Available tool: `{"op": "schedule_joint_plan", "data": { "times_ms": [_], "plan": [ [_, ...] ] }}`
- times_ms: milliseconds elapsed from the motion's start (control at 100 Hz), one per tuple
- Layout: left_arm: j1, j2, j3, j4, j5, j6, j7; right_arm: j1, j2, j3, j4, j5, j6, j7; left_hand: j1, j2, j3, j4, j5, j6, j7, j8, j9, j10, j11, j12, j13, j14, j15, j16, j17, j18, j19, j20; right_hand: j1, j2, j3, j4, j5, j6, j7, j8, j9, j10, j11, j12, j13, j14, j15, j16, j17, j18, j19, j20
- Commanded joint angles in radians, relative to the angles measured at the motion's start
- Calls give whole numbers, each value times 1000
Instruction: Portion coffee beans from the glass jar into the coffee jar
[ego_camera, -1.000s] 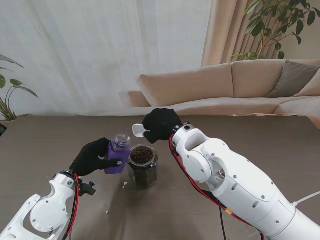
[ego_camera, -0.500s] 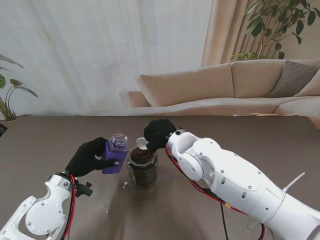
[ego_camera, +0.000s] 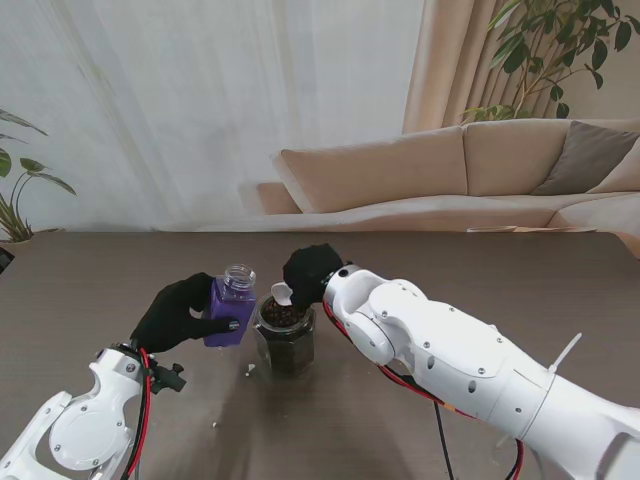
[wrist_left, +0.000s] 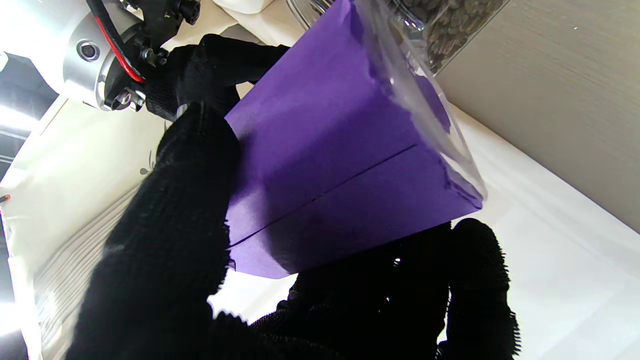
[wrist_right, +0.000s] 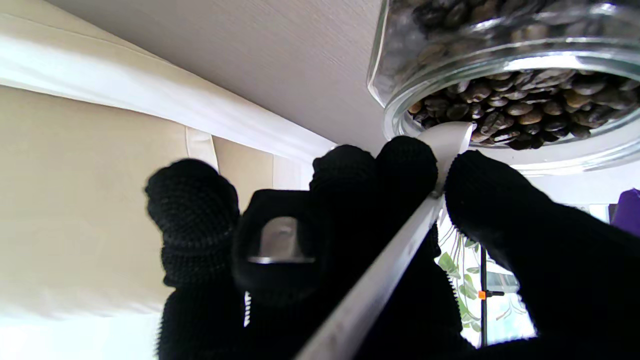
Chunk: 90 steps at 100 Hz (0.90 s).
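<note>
Status, judged: mid-scoop. No beans can be made out in the receiving jar; transfer not yet shown, most of the portioning appears left to do.

Nearest me, left: left hand (ego_camera: 180, 312), black knit glove, fingers clamped round the coffee jar (ego_camera: 232, 308). Jar held off the table, tilted slightly, mouth up and uncapped. Body wrapped in a matte purple label with a straight seam, flat-sided; clear neck with threaded rim. In the left wrist view the knit thumb and fingers (wrist_left: 170, 240) press the label on opposite faces.

Beside it, just to the right and close enough that contact cannot be ruled out: glass jar (ego_camera: 285, 336), standing on the table, faceted clear walls, wide round mouth, lid off. Filled nearly to the rim with dark brown, oval, glossy coffee beans (wrist_right: 505, 120).

Table (ego_camera: 80, 290): grey-brown, fine wood grain, matte. A few small pale specks lie near the glass jar's base; too small to identify.

Farther: right hand (ego_camera: 310, 272), same black knit, fingers closed on a white scoop (ego_camera: 282, 293). Handle smooth, flat, pale plastic, pinched between fingertips (wrist_right: 405, 165) in the right wrist view; bowl tip sits at the glass jar's rim, over the beans. Whether it carries any beans cannot be told.

Farthest: beige fabric sofa (ego_camera: 470, 170), white curtain, leafy plants at both edges.
</note>
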Motion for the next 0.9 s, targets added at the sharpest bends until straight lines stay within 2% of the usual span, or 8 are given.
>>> {"op": "schedule_joint_plan", "data": {
  "times_ms": [0,310,640,890],
  "plan": [
    [4,-4,0,-9,-2,-2,-13,7,-8,-17,15,-18,-3,5,194,132,343,71,88,-41,395,64,81,-78,73,23,23,34,-7,6,-26,-58,47,14,-14,34,2,-3,-7,-5,19,-3,13,43,8,-11,12,-126,11,-1,-4,-14,0,17],
    [14,-5,-1,-19,3,6,-6,7,-12,-42,42,-20,-46,-25,193,133,341,70,88,-41,395,63,80,-77,73,23,24,34,-6,6,-26,-59,46,14,-16,35,2,-3,-7,-12,18,-1,14,39,8,-11,12,-130,11,0,-3,-18,0,17],
    [14,-6,1,-19,1,8,-5,-4,0,-32,33,-28,-118,-27,196,133,340,71,88,-41,395,64,79,-77,72,23,22,36,-7,7,-28,-59,46,14,-21,38,4,-4,-9,-17,17,2,10,34,9,-9,12,-133,7,-2,-5,-24,-1,16],
    [15,-6,1,-20,1,11,-4,-12,-1,-12,6,29,-86,23,195,132,338,70,88,-41,395,64,79,-75,72,22,24,38,-6,7,-29,-59,47,15,-18,35,3,-5,-11,-19,17,3,6,35,9,-8,13,-135,3,-3,-6,-25,-2,16]
  ]
}}
